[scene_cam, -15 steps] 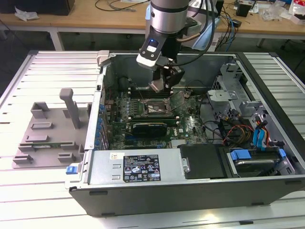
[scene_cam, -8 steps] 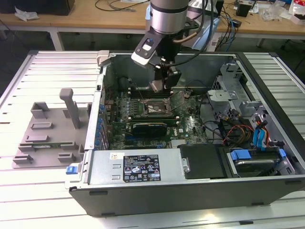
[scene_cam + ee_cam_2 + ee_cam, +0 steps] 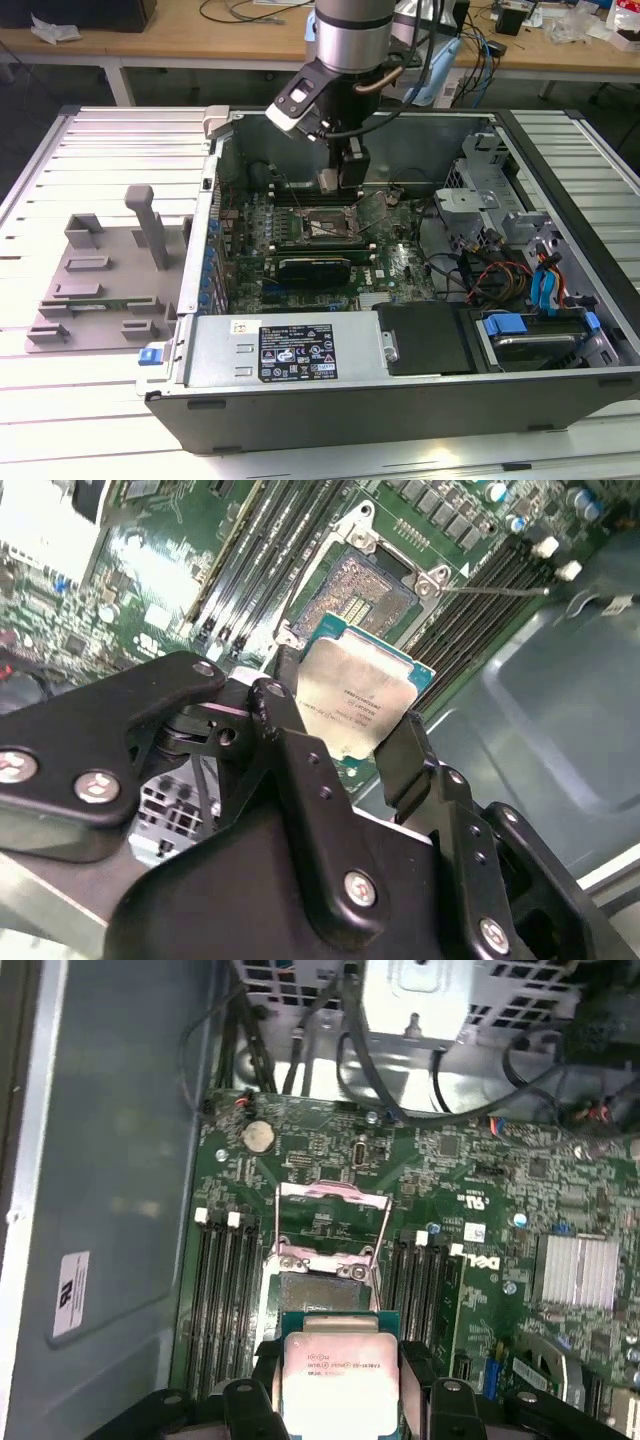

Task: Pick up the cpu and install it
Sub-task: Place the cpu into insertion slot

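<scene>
Misalignment could bend pins: the end effector [image 3: 340, 725] clenches the cpu [image 3: 365, 695] near the open socket [image 3: 365, 585].

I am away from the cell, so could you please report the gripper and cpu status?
Gripper shut on cpu. It hangs over socket, not seated. Hinged frame lifted open; no obstruction seen.
</scene>
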You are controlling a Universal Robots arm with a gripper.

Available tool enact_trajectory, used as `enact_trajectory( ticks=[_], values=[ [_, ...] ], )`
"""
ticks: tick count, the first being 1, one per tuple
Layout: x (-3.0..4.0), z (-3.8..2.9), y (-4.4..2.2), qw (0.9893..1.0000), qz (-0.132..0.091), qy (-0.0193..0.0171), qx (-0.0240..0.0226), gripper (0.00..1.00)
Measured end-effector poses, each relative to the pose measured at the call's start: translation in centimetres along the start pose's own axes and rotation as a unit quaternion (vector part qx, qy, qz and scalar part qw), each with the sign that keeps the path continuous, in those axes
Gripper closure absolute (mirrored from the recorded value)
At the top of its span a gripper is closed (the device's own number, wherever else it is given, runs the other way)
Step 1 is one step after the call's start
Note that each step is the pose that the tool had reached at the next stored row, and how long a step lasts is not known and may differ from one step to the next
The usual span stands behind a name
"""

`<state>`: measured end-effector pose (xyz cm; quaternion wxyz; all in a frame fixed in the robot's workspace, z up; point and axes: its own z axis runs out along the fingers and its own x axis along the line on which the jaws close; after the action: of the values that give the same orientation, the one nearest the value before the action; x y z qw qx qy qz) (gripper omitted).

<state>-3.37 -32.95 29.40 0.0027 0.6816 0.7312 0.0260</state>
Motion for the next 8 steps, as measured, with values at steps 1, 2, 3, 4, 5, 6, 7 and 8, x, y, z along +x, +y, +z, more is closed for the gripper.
enact_trajectory(
  ticks=[1,2,3,4,5,6,7,8],
  values=[
    [0.00,0.00,0.00,1.0000,0.006,-0.0003,-0.0001,0.45],
    [0.00,0.02,-0.01,1.0000,0.007,-0.0003,-0.0002,0.45],
    [0.01,0.06,-0.09,1.0000,0.007,-0.0001,-0.0006,0.45],
    [0.01,0.11,-0.14,1.0000,0.007,-0.0001,-0.0007,0.45],
    [0.01,0.19,-0.20,1.0000,0.007,-0.0003,-0.0007,0.45],
    [0.01,0.28,-0.24,1.0000,0.007,-0.0003,-0.0009,0.45],
    [0.00,0.41,-0.25,1.0000,0.007,-0.0003,-0.0010,0.45],
    [0.00,0.66,-0.26,1.0000,0.007,-0.0003,-0.0010,0.45]
  ],
)
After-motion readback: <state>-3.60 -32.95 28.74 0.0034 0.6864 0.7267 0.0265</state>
